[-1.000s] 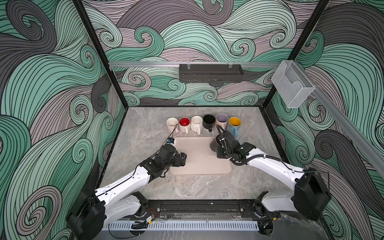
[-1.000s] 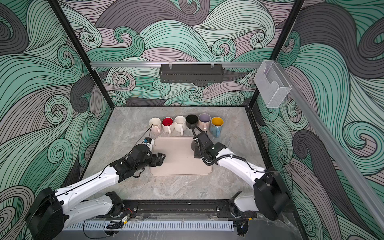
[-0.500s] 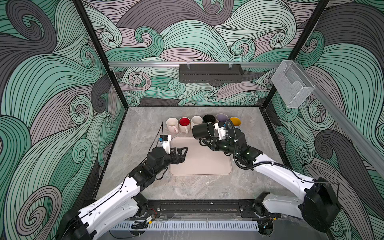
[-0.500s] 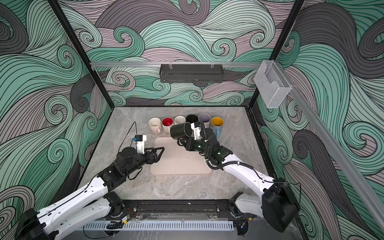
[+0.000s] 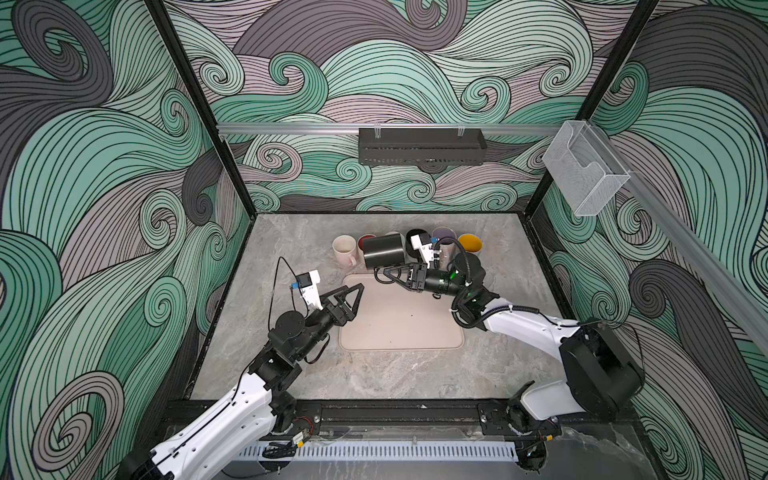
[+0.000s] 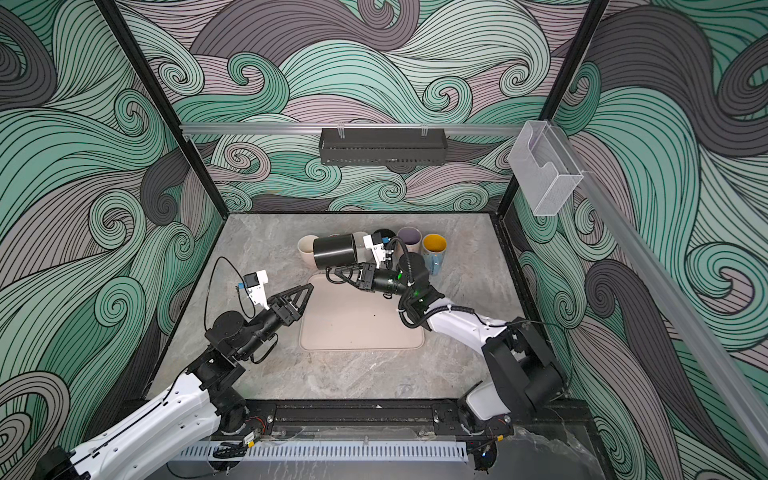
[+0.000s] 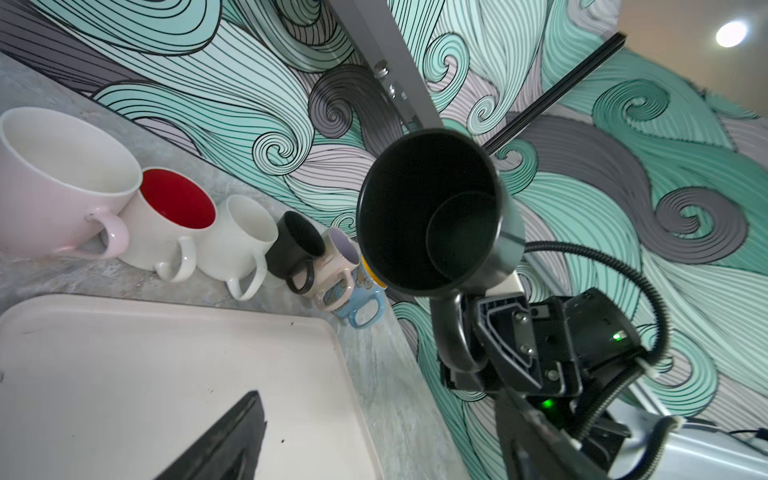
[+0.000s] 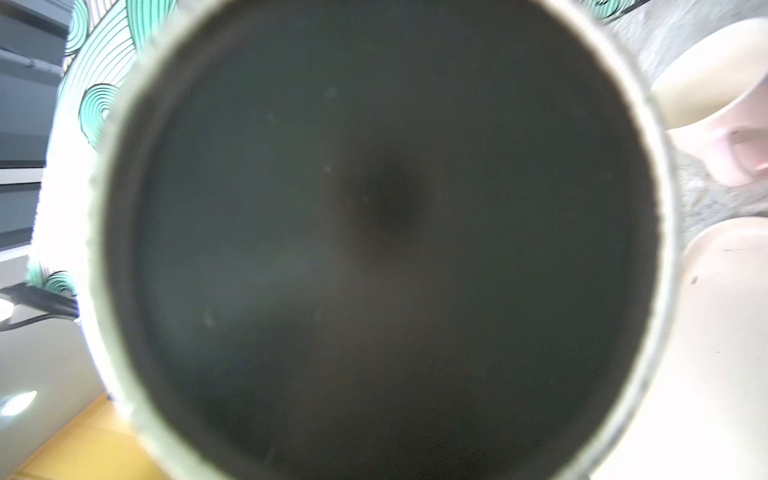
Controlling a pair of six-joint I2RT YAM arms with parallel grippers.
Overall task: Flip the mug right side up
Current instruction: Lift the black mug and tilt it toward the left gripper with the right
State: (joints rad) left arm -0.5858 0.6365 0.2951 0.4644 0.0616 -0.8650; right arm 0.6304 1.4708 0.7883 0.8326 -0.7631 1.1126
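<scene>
We hold the black mug (image 5: 384, 251) aloft on its side, mid-frame, just above the tray (image 5: 399, 328). Our right pincer (image 5: 390, 277) pinches its handle. Our left pincer (image 5: 355, 296) is spread, empty, at the tray's left edge.

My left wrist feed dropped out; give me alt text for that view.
The right gripper holds a black mug by its handle, tipped on its side in the air, mouth facing the viewer. Six upright mugs stand in a row beside a beige tray.
</scene>
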